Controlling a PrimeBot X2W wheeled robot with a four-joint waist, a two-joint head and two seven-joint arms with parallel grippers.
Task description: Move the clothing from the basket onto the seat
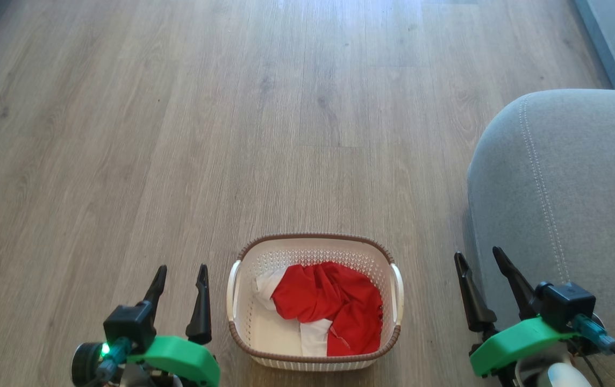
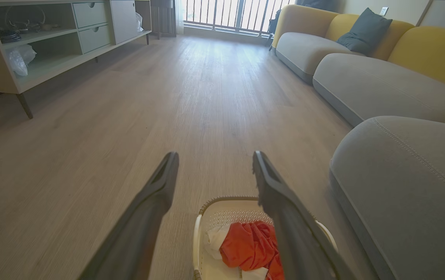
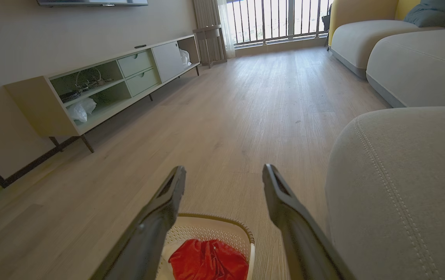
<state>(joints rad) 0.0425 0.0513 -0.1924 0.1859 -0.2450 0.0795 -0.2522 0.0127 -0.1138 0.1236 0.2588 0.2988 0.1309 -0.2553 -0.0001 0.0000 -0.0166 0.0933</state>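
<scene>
Left gripper (image 1: 181,268): spread wide, holding nothing; just left of basket, clear of its handle, fingers pointing away over floor.
Right gripper (image 1: 477,252): spread wide, holding nothing; right of basket, close by side of seat; contact with seat not resolvable.
Basket (image 1: 313,237): cream, perforated walls, brown rim, white handle on each side; upright on floor between the two grippers.
Clothing (image 1: 334,306): bright red with white bands, crumpled; all inside basket, heaped toward its right half, white floor of basket showing at left.
Seat (image 1: 571,177): grey upholstery, rounded corner, pale stitch line; right of basket and running beyond it, apart from it across a strip of floor.
Floor (image 1: 232,107): pale wood-look planks, stretching beyond basket.
Sofa (image 2: 362,81): grey seats, yellow backs; beyond basket to right, past seat; dark cushion (image 2: 364,25) leaning on back.
Cabinet (image 2: 51,39): low, open shelves and two drawers; well beyond basket to left.
Railing (image 2: 230,13): farthest, straight beyond basket, brightly backlit.
</scene>
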